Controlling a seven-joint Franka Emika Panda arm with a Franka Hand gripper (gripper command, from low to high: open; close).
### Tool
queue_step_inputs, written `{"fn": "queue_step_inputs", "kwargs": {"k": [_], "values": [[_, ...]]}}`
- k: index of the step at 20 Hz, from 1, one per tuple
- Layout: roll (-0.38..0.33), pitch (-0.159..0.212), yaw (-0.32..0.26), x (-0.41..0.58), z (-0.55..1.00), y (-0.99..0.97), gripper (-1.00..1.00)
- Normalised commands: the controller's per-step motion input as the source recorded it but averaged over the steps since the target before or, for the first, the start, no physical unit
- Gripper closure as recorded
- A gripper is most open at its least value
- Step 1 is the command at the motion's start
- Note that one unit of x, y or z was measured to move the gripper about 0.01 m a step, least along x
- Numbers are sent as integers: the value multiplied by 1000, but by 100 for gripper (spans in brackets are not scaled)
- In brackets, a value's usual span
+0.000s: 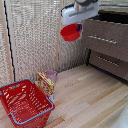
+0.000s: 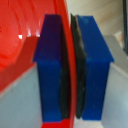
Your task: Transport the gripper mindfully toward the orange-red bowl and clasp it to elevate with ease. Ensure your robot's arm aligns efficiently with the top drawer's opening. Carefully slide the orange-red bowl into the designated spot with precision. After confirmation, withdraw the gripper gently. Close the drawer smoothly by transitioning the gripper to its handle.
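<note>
Orange-red bowl [image 1: 71,32] is airborne, hanging tilted under the gripper [image 1: 76,23], just off the front of the top drawer [image 1: 106,39] on the exterior view's left. Wrist view: blue fingers [image 2: 50,65] pinch the bowl's rim [image 2: 69,60], one pad each side. Drawer looks pulled out; silver handle [image 1: 102,39] on its front. Second drawer [image 1: 107,62] sits below. Down on the wood floor [image 1: 90,100]: red basket [image 1: 25,104], small pink cup [image 1: 51,76], a carton [image 1: 45,83] between them.
</note>
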Motion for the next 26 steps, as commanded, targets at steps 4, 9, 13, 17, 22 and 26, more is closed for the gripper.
{"fn": "queue_step_inputs", "kwargs": {"k": [4,9,13,17,22,26], "values": [[22,8,-101,165,985,-214,100],[79,77,-119,39,867,-473,100],[133,78,-51,-4,706,-764,100],[129,49,-43,-2,644,-804,100],[126,44,-42,0,610,-809,100],[105,61,-64,0,519,-789,100]]}}
